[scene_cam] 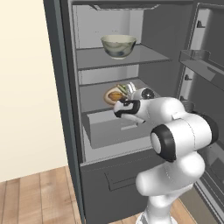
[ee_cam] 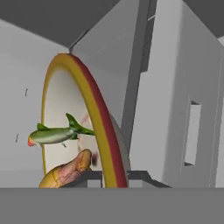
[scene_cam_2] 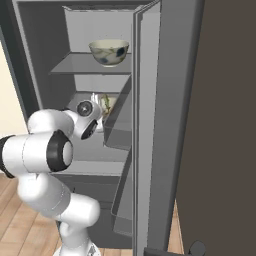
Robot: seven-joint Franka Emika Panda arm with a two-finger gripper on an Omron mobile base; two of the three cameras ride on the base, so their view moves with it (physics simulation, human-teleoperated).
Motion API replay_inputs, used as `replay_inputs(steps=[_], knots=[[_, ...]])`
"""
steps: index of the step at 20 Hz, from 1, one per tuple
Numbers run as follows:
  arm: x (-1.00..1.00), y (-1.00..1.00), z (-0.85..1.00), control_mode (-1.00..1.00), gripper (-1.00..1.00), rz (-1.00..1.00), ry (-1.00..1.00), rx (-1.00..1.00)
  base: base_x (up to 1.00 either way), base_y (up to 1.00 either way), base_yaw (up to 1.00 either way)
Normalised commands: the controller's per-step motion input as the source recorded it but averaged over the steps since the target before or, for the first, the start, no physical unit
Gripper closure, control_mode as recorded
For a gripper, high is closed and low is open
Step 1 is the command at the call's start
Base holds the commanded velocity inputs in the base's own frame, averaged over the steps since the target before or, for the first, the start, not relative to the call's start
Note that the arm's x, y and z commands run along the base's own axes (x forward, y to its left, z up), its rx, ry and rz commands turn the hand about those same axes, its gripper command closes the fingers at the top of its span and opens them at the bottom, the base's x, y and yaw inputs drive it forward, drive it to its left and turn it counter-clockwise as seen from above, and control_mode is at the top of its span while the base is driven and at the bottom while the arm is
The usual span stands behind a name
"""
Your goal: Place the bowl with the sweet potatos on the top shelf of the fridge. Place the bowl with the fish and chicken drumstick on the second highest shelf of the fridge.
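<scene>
The shallow bowl [scene_cam: 114,95] with the fish [ee_cam: 57,134] and the drumstick [ee_cam: 66,171] is on the second shelf [scene_cam: 94,97] of the fridge, near its front edge and a little to the right of the middle. Its red and yellow rim [ee_cam: 97,118] runs straight between the two dark fingertips, so the gripper [ee_cam: 114,176] is closed on this rim, jaws narrow, with one finger inside the bowl and one outside. In the hand view the bowl looks like it stands on edge, and in the left base view too it is still tilted in the gripper, not yet flat on the shelf. The fish is across the bowl, with the drumstick just beside it on the gripper's side.

The bowl lies directly in the jaws, on the far side of the hand, so the next move depends on setting it down flat, then opening them and pulling back toward the near side, along the line of the rim.

The deep bowl [scene_cam: 118,45] is on the top shelf [scene_cam: 146,54], well apart above. I judge this part as not yet done.
</scene>
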Motion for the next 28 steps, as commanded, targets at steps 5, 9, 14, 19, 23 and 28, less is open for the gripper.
replay_inputs(steps=[5,9,14,19,23,28], knots=[[0.59,0.0,0.01,-1.0,1.0,-0.07,0.04,0.06,0.0,0.0,0.0],[0.18,0.01,0.0,-1.0,-1.0,-0.04,0.05,0.05,0.0,0.0,0.0],[0.26,0.01,0.04,-1.0,-1.0,-0.05,-0.08,0.0,0.0,0.0,0.0],[0.58,0.0,-0.07,-1.0,-1.0,-0.11,-0.09,-0.02,0.0,0.0,0.0],[0.27,0.02,0.28,-1.0,-1.0,-0.16,-0.05,-0.01,0.0,0.0,0.0],[-0.98,0.03,1.0,-1.0,-1.0,-0.11,0.0,0.0,0.0,0.0,0.0]])
